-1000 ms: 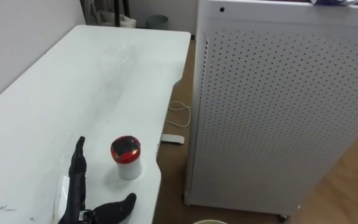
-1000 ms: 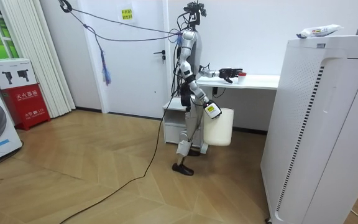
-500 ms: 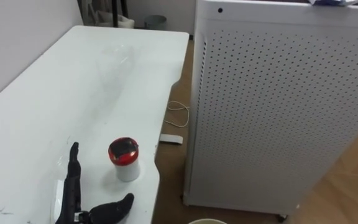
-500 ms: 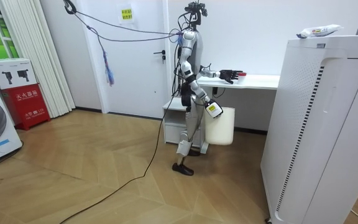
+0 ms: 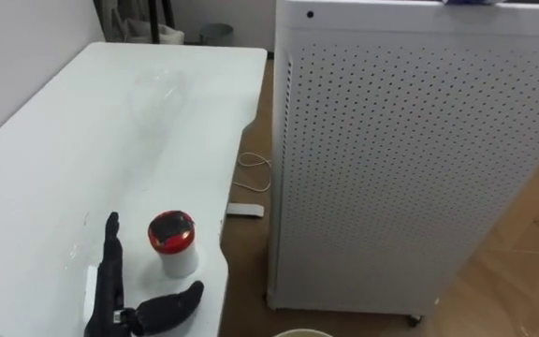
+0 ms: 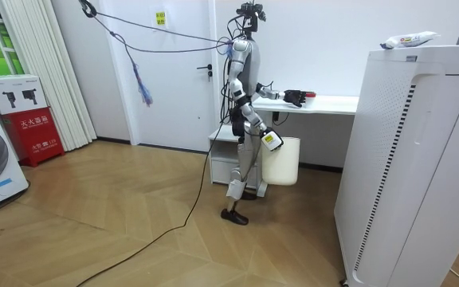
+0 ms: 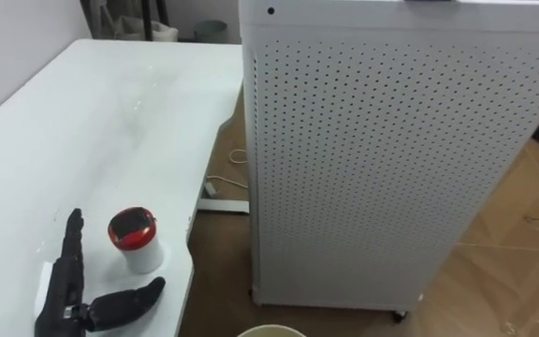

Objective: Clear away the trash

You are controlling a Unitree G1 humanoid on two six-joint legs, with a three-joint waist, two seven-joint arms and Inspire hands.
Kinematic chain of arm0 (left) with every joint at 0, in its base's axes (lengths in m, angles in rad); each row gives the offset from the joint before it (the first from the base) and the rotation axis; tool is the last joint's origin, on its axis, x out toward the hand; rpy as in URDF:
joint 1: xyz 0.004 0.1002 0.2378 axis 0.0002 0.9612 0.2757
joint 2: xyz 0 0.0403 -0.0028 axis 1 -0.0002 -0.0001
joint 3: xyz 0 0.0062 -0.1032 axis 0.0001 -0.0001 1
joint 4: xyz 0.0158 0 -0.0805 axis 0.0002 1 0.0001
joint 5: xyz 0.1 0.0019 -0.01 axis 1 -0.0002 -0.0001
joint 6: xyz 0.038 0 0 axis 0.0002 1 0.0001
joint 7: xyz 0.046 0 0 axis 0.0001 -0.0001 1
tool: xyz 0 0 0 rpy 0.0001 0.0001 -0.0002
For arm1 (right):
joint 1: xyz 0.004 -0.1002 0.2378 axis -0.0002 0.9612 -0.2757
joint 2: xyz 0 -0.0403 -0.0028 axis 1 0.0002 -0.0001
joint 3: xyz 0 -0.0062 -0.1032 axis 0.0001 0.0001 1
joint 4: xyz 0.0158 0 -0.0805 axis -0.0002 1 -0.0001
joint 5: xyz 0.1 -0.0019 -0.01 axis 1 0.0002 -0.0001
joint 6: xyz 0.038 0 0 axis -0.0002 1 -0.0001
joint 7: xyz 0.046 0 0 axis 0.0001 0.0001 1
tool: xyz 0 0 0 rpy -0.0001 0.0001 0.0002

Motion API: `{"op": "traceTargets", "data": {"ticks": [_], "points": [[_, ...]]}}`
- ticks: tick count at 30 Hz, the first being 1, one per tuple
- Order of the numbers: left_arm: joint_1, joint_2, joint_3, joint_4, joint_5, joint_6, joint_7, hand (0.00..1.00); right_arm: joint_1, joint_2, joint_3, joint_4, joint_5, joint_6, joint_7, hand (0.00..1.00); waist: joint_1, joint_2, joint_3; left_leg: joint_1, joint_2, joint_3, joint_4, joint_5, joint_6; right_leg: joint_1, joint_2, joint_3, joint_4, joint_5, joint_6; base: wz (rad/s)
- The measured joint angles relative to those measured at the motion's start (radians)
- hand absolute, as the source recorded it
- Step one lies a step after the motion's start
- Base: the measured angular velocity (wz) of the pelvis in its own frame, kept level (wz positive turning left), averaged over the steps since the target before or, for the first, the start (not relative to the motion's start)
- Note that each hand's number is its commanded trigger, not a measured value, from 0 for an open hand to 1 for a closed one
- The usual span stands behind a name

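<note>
The robot's left hand (image 5: 118, 298) is pictured low over the near end of a white table (image 5: 73, 140). Its fingers (image 5: 110, 253) are held straight and pointed away along the tabletop, the thumb is spread to the right, and nothing is held in it. A small white cup (image 5: 173, 241), capped with a red lid, is stood upright just beside the hand, to the right of the fingers and just past the thumb's tip, close to the table's right edge. It is not touched by the thumb.

In the room view the robot is shown standing upright at the end of the table, with the left arm stretched out level over it. The right arm is lowered at its side, and the right hand (image 6: 271, 141) is seen at the top of a white bucket (image 6: 281, 162) hung beside its legs; that hand is closed on the bucket. The bucket's rim is caught at the bottom edge of the eye views.

To the right of the table, across a strip of wooden floor (image 5: 522, 253), a tall white perforated cabinet (image 5: 410, 159) is stood. A thin white cable (image 5: 254, 170) and a small flat white object (image 5: 244, 210) are left on the floor between the table and the cabinet.
</note>
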Motion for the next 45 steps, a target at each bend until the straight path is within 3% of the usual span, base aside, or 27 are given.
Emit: {"op": "traceTargets", "data": {"ticks": [13, 14, 15, 16, 39, 45], "points": [[-0.042, -0.041, -0.021, 0.0, -0.085, 0.006, -0.001, 0.0, 0.004, 0.003, 0.02, 0.001, 0.0, 0.004, -0.003, 1.0, -0.046, -0.002, 0.0002, -0.001, -0.001, -0.001, -0.004, 0.0, 0.0, -0.001, 0.0, -0.001, 0.0, 0.0, 0.0, 0.0], [-0.045, -0.043, -0.023, 0.0, -0.085, 0.006, -0.001, 0.71, 0.004, 0.004, 0.023, 0.001, 0.0, 0.004, -0.001, 1.0, -0.046, -0.004, 0.0015, -0.001, 0.0, -0.001, -0.004, 0.0, 0.0, -0.001, 0.0, -0.001, 0.0, 0.0, 0.0, 0.0], [-0.046, -0.043, -0.023, 0.0, -0.085, 0.006, -0.001, 0.91, 0.004, 0.004, 0.024, 0.001, 0.0, 0.004, 0.001, 1.0, -0.046, -0.005, 0.0023, -0.001, 0.0, -0.001, -0.004, 0.0, 0.0, -0.001, 0.0, -0.001, 0.0, 0.0, 0.0, 0.0], [-0.049, -0.044, -0.023, 0.0, -0.085, 0.006, -0.001, 1.0, 0.004, 0.004, 0.028, 0.001, 0.0, 0.004, 0.001, 1.0, -0.046, -0.006, 0.0029, -0.001, 0.0, -0.001, -0.003, 0.0, 0.0, -0.001, 0.0, 0.0, 0.0, 0.0, 0.0, 0.0], [-0.097, -0.053, -0.049, 0.022, -0.086, 0.016, -0.015, 1.0, 0.005, 0.005, 0.059, 0.004, -0.002, 0.024, -0.001, 1.0, -0.049, -0.01, 0.0087, 0.015, 0.001, 0.019, -0.017, 0.0, 0.0, 0.001, 0.0, 0.005, -0.002, 0.0, 0.0, -0.01], [-0.108, -0.052, -0.063, 0.021, -0.096, 0.037, -0.033, 1.0, 0.001, 0.004, 0.059, 0.004, -0.001, 0.024, -0.003, 1.0, -0.048, -0.01, 0.0092, 0.016, 0.002, 0.024, -0.017, -0.001, -0.001, -0.002, 0.0, 0.003, -0.001, 0.0, 0.0, 0.0]]}}
